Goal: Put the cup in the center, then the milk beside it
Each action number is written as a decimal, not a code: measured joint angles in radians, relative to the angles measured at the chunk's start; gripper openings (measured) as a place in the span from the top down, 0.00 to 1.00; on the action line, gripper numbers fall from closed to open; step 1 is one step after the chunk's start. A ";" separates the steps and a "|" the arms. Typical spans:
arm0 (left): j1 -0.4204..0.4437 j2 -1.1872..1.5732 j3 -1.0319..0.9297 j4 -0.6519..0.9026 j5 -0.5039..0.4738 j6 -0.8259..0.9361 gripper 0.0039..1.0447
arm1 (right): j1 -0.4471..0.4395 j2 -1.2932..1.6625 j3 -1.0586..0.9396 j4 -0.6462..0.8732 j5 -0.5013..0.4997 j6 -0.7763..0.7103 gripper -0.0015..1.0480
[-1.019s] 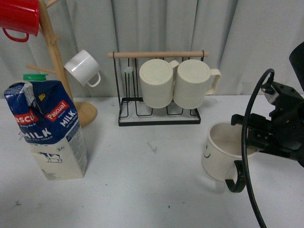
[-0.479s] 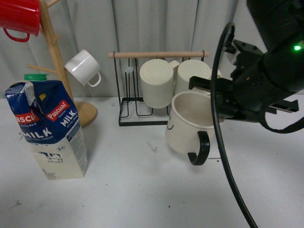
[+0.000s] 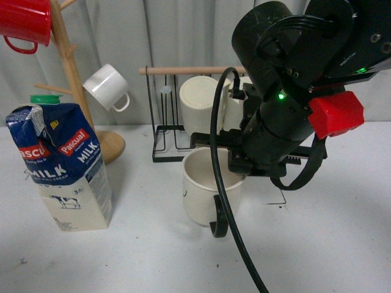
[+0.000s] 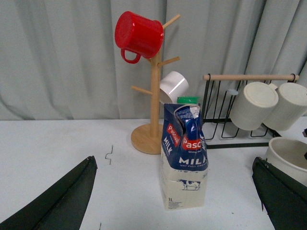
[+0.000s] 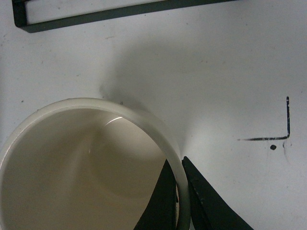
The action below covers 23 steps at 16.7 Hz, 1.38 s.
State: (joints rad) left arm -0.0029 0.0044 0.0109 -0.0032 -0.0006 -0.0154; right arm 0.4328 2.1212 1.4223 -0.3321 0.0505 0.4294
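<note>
**Front, left wrist and right wrist views of a white table [image 3: 342, 244] before a grey curtain.** Counted:
- one cup [image 3: 204, 183]
- one milk carton [image 3: 61, 165]
- two ribbed cream mugs [image 4: 259, 103] hung upside down on one black wire rack [image 3: 160, 131]
- one red mug [image 3: 24, 21] and one small white mug [image 3: 107, 86], both hung on one wooden mug tree [image 3: 70, 67]
- one black corner mark [image 5: 283, 132], drawn on the table just beside the cup

The right arm [image 3: 287, 79] is black and bulky, with a red block [image 3: 336, 113] and a lit green lamp. It reaches down from the upper right over the cup, and a black cable [image 3: 219, 159] loops in front of it. The right gripper [image 5: 177, 184] is clamped on the cup's rim, one finger inside the wall and one outside. The left gripper [image 4: 173, 162] is spread wide and grips nothing; its two dark fingers [image 4: 62, 201] face the carton.

The cup is wide, smooth and cream, upright and empty. Its black handle [image 3: 219, 223] points toward the front camera, and a small black mark shows on its left flank. It is in front of the rack, near mid-table; whether its base touches the table cannot be told.

The carton stands upright at the table's left, well apart from the cup. It has a dark blue upper half with white "MILK" and red "Pascual" labels, a cream lower half, a green cap [image 3: 46, 99] and a creased gable
</note>
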 joint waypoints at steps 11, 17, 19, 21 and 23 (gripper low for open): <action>0.000 0.000 0.000 0.000 0.000 0.000 0.06 | 0.005 0.072 0.091 -0.021 0.032 -0.004 0.78; 0.000 0.000 0.000 0.000 0.000 0.000 0.06 | -0.006 -0.035 0.037 0.080 -0.066 0.027 0.14; 0.000 0.000 0.000 0.000 0.000 0.000 0.06 | -0.023 -0.186 -0.131 0.478 0.063 -0.025 0.11; 0.000 0.000 0.000 0.000 0.000 0.000 0.06 | -0.085 -0.400 -0.463 0.940 0.251 -0.254 0.32; 0.000 0.000 0.000 0.000 0.000 0.000 0.06 | -0.182 -0.678 -0.769 1.130 0.233 -0.376 0.56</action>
State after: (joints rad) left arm -0.0029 0.0044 0.0109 -0.0032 -0.0002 -0.0151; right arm 0.2504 1.4437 0.6529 0.7979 0.2840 0.0536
